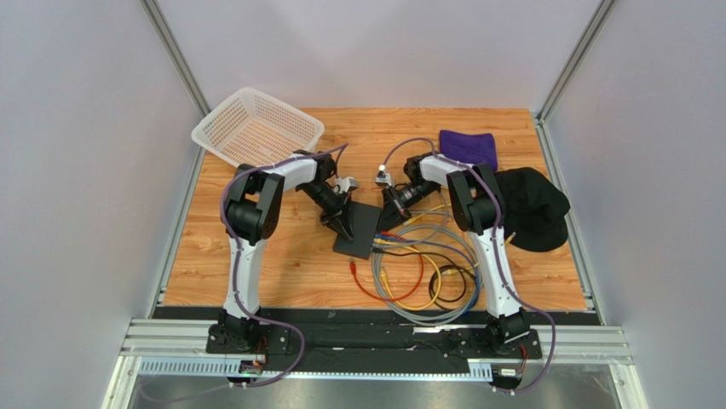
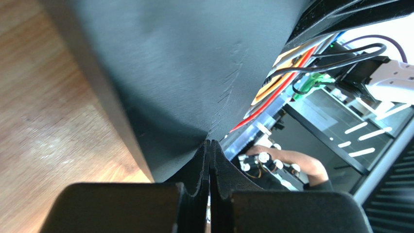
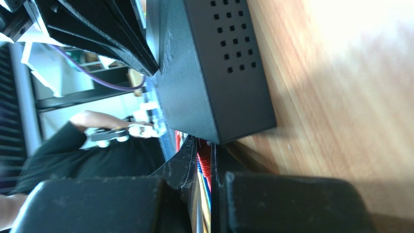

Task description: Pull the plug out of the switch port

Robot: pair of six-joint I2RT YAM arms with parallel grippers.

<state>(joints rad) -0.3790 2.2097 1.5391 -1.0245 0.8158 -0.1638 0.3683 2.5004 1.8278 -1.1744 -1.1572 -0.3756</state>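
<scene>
Wood table (image 1: 298,273), left jaws closed against switch (image 1: 358,228), right jaws pinching plug (image 3: 204,162)

Switch (image 1: 358,228): middle of the table (image 1: 256,264).
Cables (image 1: 422,271): looped right of it, toward the near edge.
Basket (image 1: 257,128): far-left corner.
Cloth (image 1: 469,146): far right, cap (image 1: 532,207) nearer, beside it.

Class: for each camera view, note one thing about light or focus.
Top external: even light, sharp throughout, soft shadows. Left wrist: the switch fills the upper middle of the frame, tabletop beside it blurred, upper right corner blown out white. Right wrist: glare washes out the tabletop at upper right; switch vents and red plug sharp.
</scene>
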